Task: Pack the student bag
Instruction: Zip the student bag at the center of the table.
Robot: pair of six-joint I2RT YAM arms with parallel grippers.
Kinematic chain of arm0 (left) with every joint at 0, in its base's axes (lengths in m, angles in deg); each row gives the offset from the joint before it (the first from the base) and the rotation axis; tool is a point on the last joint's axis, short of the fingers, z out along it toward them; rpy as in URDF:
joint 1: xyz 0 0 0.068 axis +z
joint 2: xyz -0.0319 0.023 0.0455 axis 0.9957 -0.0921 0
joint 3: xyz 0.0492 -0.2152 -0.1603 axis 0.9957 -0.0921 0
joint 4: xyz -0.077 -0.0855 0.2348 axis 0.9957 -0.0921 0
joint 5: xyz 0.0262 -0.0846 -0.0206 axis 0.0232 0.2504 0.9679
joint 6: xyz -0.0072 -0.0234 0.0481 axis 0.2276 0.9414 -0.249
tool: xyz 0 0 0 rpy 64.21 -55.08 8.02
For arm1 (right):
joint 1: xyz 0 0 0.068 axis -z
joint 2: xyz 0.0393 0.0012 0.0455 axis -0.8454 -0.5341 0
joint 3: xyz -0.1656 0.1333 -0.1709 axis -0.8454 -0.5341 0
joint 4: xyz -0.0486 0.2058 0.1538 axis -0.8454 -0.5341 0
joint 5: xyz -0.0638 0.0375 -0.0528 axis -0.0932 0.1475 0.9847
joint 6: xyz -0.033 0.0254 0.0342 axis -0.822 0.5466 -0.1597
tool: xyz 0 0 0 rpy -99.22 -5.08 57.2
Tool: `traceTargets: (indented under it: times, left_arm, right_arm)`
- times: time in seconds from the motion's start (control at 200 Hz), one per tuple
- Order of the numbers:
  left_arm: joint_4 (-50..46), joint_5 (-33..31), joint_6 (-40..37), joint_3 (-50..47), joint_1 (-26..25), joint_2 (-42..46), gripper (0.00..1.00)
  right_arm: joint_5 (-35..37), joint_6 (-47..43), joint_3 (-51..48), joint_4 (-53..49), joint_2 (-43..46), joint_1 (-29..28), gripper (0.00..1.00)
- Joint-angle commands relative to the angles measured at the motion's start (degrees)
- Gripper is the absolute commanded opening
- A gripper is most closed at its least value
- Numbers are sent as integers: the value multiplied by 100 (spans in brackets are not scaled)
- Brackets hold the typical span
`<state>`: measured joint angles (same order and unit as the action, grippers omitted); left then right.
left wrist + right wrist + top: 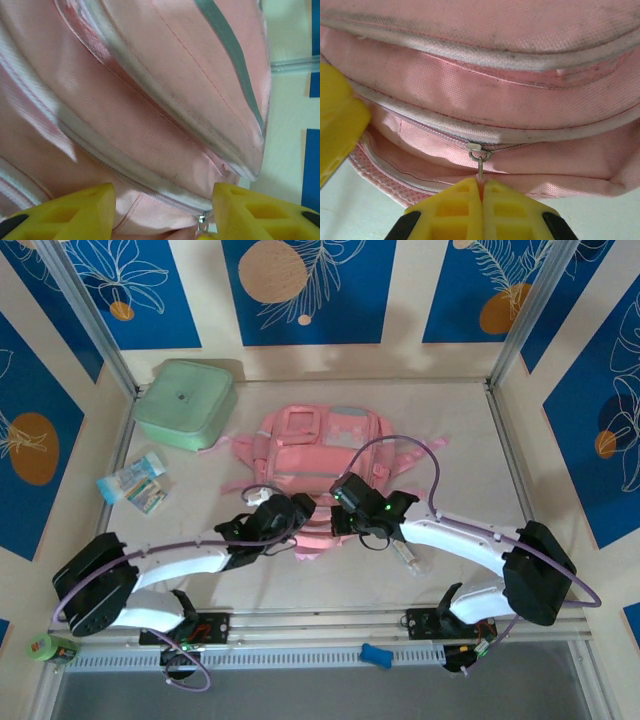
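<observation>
The pink student bag (300, 455) lies flat, front pockets and grey strips upward, just right of the mint-green box (185, 403).

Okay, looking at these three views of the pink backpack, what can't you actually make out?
- Right wrist view: the end of the zipper pull, pinched inside the shut right gripper.
- Left wrist view: a zip slider, cut off by the bottom edge, near the left gripper.
- Top view: the near edge of the student bag, under both grippers.
- Top view: print on the small packets, too small.
</observation>
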<state>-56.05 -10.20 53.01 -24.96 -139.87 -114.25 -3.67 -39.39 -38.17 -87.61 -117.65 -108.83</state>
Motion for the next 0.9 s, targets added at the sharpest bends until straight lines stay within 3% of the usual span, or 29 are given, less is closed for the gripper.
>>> traceTargets:
  times: [0.0, 0.165, 0.49, 0.575, 0.735, 0.895]
  left_arm:
    - [291, -496, 508, 389, -139, -254, 52]
    - [128, -786, 748, 642, -320, -618, 38]
    - [-88, -1242, 1194, 831, -475, -1088, 29]
    - [-177, -1519, 1085, 821, -479, -1040, 22]
    - [-118, -1587, 851, 732, -396, -1001, 0]
    - [-85, -1748, 429, 511, -322, -672, 0]
  right_arm:
    - [-60, 83, -117, -9, 175, 14, 0]
    - [-133, 116, -147, 166, 122, 31, 0]
    - [-130, 53, -51, 170, -53, 14, 0]
    - [-103, 63, -12, 124, -66, 6, 0]
    - [56, 1, 55, -31, -81, -21, 0]
    - [419, 45, 145, -487, 7, -113, 0]
